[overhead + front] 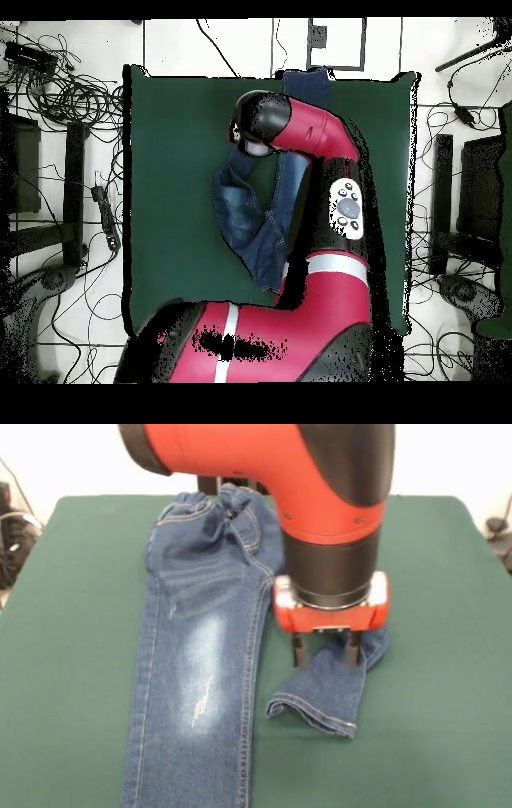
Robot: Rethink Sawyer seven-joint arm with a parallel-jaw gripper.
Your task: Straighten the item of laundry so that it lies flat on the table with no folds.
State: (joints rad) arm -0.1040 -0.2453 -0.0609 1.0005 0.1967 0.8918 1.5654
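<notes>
The blue denim jeans (pixel 200 656) lie on the dark green table (pixel 432 664). The waistband is at the far side near the robot, and one leg with a faded whitish patch runs straight toward the near edge. The other leg is bent sideways and folded, and its cuff (pixel 320 712) lies right of the straight leg. My gripper (pixel 324 652) points down over this folded leg. It is open, with the fingers (pixel 297 651) straddling the denim and the tips a little above the cloth. In the overhead view the jeans (pixel 245 215) lie partly under my arm (pixel 320 150), which hides the gripper.
Bare green cloth (pixel 170 150) spreads wide on both sides of the jeans. Cables and equipment (pixel 60 90) lie on the floor around the table. More cables (pixel 12 536) show past the table's left edge in the front view.
</notes>
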